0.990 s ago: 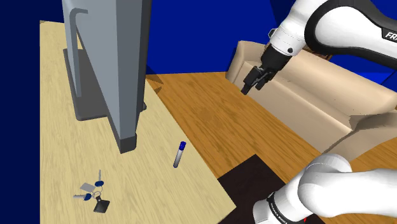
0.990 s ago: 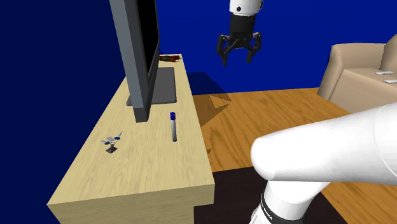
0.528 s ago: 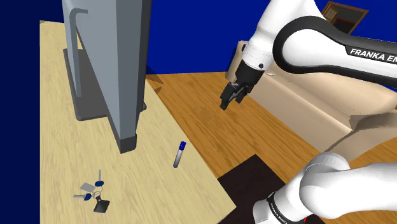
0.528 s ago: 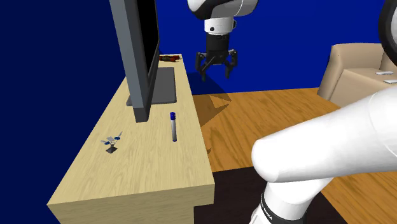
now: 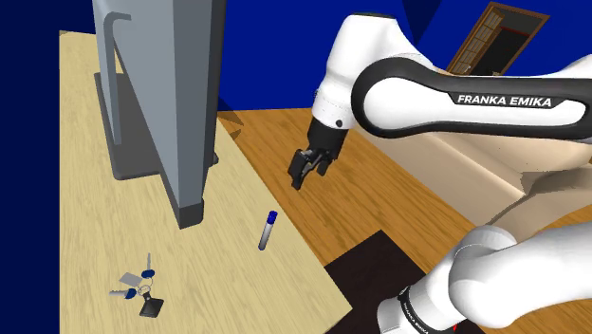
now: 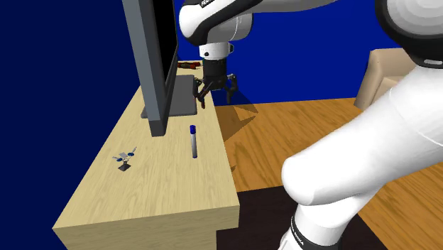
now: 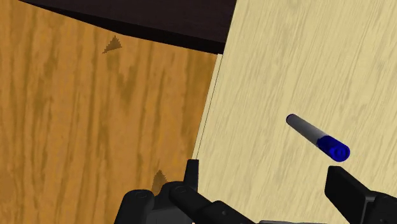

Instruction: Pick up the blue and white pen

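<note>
- The pen (image 5: 268, 231), grey with a blue cap, stands upright on the pale wooden table (image 5: 76, 218). It is near the edge on the floor side, apart from the screen's foot (image 5: 193, 211) and the keys (image 5: 140, 287).
- The gripper (image 5: 296, 180) hangs over the table edge, beyond the pen, touching nothing.
- Its two fingers stand apart and empty, I think so that they can pass on both sides of the thin barrel.
- In the wrist view the pen stands just before one finger, off the middle, so in my judgement the hand must be centred before going down.
</note>
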Action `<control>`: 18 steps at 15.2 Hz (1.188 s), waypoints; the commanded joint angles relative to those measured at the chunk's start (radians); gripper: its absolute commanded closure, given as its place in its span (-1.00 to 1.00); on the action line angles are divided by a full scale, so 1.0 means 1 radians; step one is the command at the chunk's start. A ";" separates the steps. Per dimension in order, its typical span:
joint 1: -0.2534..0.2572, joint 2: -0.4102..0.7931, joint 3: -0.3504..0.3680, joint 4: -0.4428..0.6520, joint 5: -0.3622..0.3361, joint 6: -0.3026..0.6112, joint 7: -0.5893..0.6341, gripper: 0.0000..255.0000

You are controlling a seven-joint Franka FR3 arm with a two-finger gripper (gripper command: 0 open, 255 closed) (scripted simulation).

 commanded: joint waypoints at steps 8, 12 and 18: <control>0.046 0.251 0.129 0.074 0.002 0.104 0.116 -1.00; 0.047 0.276 0.135 0.041 -0.004 0.160 0.121 -1.00; 0.046 0.295 0.139 0.023 -0.010 0.196 0.125 1.00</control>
